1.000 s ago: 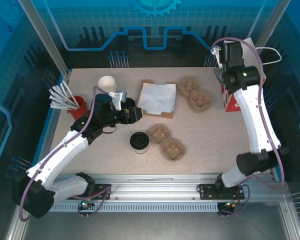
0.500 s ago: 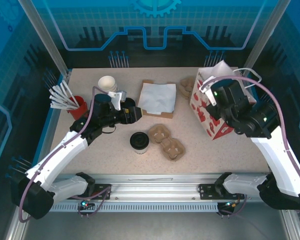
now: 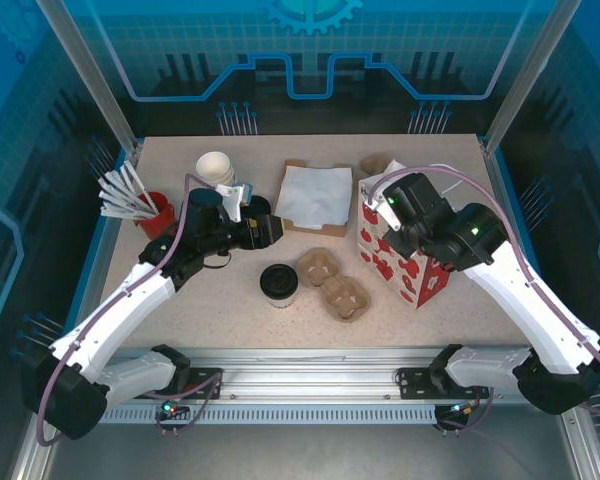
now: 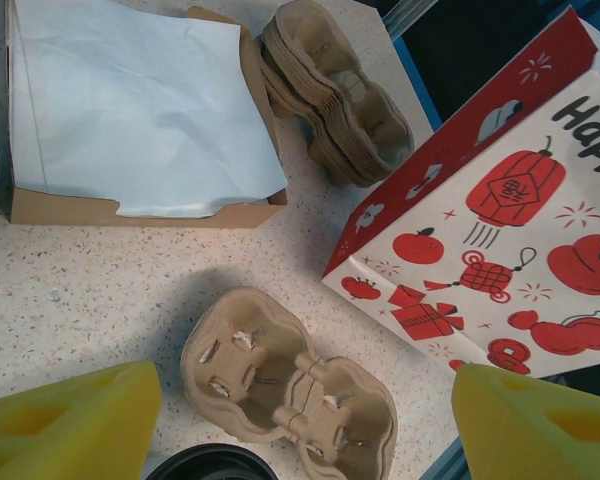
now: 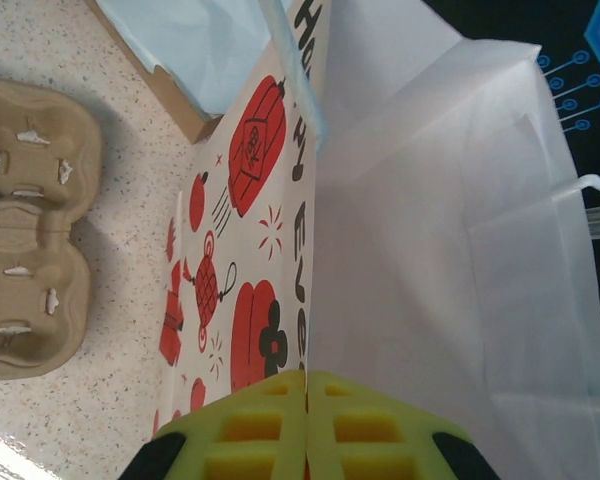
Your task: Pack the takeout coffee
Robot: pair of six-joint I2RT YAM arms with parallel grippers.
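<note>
Low in the middle of the top view, the takeout coffee (image 3: 278,283) stands on the table (image 3: 230,312) beside a pulp carrier (image 3: 333,283), the left gripper (image 3: 268,230) spread just up-frame, the right gripper (image 5: 306,425) pinching the rim of the red-printed bag (image 3: 400,265).

Takeout coffee (image 3: 278,283) left of carrier (image 3: 333,284) — bag (image 3: 392,268) right.

Prob. robot lab, blue panels (image 3: 180,40), alu frame (image 3: 88,70)

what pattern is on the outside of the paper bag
White paper bag printed with red lanterns, apples and gift boxes; clearest in the left wrist view.
</note>
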